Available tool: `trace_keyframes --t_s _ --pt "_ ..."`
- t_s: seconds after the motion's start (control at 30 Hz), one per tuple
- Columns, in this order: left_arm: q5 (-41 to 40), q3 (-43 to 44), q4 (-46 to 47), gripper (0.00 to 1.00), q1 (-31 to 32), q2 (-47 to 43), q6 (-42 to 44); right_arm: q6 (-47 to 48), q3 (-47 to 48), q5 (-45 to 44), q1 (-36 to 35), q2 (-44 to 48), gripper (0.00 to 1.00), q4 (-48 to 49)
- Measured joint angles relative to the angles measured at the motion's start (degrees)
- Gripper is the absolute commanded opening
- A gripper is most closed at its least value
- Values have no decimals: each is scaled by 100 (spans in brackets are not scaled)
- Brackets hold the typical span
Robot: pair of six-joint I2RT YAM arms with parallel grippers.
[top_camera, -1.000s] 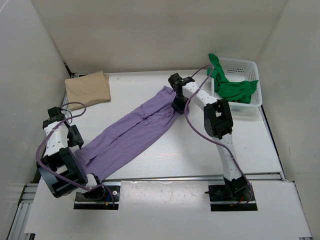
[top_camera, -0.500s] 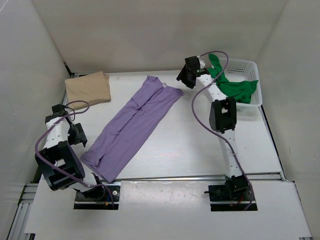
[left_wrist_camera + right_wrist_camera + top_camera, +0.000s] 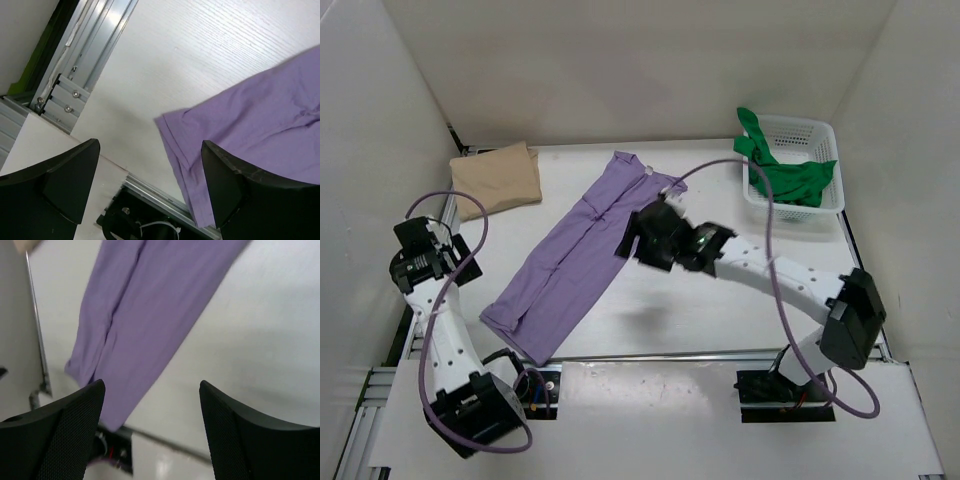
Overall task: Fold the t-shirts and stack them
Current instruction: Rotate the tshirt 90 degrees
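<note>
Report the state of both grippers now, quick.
Left gripper: open, holding nothing.
Right gripper: open, holding nothing; the purple shirt lies flat on the table beneath it.

No lettering, label, brand mark, number or sign can be read anywhere in these views — not on the shirts, the basket, the arms or the tabletop.
</note>
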State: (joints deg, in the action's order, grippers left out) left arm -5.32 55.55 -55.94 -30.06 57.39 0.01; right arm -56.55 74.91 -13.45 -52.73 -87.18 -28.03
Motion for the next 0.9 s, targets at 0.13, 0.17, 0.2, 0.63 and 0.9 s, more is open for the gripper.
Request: trace_keyframes --t_s 0.13,0.17,0.2,0.63,0.9 --pt "24 4 -282 94 2 -426 0 -1381 -223 -11 -1191 -737 75 35" --pt "52 20 -398 94 0 -479 2 -1711 -140 -26 -1414 -1102 73 44" --pt "94 50 -520 95 0 -529 2 -2006 -55 -37 -1587 -1434 72 66" --pt "188 540 -1244 99 2 -1012 0 -4736 1362 -83 -2267 -3390 67 -96" --pt "258 542 -1309 99 2 -911 2 -5086 2140 15 -2199 -3976 26 -319"
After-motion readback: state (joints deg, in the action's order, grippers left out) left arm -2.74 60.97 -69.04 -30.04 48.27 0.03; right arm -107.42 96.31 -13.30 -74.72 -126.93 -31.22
